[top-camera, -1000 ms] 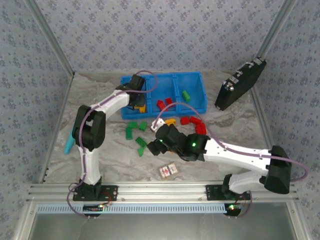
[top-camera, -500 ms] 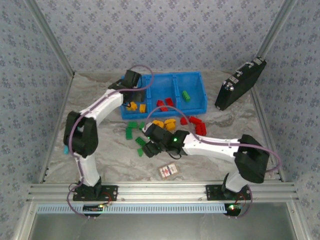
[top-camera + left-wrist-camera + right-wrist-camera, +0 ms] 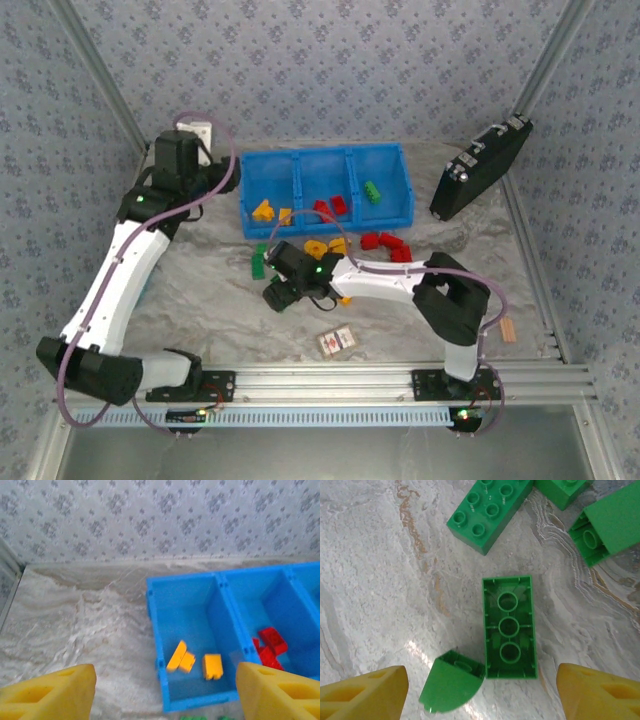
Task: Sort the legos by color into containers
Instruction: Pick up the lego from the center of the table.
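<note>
Far middle of the worktop [image 3: 200, 300]: blue bin [image 3: 325, 152], three compartments in a row. In the left compartment, three orange-yellow legos [image 3: 212, 666]; in the middle one, red legos [image 3: 270, 640]; in the right one, a single green lego [image 3: 372, 191].

Loose on the worktop just in front of the bin: orange-yellow pieces [image 3: 338, 245], red pieces [image 3: 395, 243], a green cluster [image 3: 259, 263] to their left.

Left gripper [image 3: 165, 685] raised off the bin's left end, fingers spread wide, nothing between them. Right gripper [image 3: 482, 692] low over the green cluster, likewise wide and empty, straddling an upside-down green brick [image 3: 508, 627] flat on the marble. Just beside that brick, a rounded green piece [image 3: 451, 687].

Toward the near edge: red-and-white card box [image 3: 337, 341], print too small to read. Black device [image 3: 480, 168] propped at the right wall, any lettering too small to make out.
</note>
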You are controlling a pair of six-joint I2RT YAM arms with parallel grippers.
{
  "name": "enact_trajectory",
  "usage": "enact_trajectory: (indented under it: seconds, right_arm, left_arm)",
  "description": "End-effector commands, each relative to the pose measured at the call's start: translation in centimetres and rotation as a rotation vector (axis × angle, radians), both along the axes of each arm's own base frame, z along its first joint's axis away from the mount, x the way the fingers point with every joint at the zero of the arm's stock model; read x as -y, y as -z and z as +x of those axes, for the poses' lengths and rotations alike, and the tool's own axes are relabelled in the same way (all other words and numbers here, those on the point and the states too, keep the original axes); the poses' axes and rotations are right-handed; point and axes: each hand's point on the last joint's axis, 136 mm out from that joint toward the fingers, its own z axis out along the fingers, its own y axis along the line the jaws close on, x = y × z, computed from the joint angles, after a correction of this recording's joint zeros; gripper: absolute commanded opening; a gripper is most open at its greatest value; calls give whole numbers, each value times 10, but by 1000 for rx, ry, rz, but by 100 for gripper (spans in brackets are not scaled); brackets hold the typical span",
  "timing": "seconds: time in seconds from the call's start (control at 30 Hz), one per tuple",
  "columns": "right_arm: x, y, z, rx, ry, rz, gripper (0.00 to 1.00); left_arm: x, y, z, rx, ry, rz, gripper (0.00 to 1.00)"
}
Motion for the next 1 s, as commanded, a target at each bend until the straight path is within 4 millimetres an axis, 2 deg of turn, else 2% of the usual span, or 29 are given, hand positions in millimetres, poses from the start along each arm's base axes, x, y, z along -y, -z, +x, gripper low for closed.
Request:
enact_trajectory:
  seconds: [0.0, 0.1, 0.3, 0.43, 0.57, 0.8, 0.97]
  right_arm:
    - [-9, 3, 8, -29, 22, 6, 80]
    - [-7, 12, 18, -15, 56, -52, 79]
    - [-5, 36, 31, -30, 91, -147, 74]
    - [0, 46, 35, -53, 116, -177, 67]
    - [5, 51, 39, -76, 128, -158, 57]
    - [16, 59, 39, -86, 133, -190, 33]
    - [29, 52, 43, -84, 148, -185, 28]
  left_arm:
    - [-9, 8, -29, -45, 33, 32, 74]
    - [-22, 6, -46, -46, 16, 35, 74]
    - [-28, -7, -68, -7, 27, 15, 75]
    - [-31, 1, -71, -28, 26, 35, 76]
    - [-25, 7, -72, -34, 59, 18, 74]
    - [-21, 24, -85, -69, 114, 32, 73]
    - [-11, 45, -97, -109, 178, -5, 72]
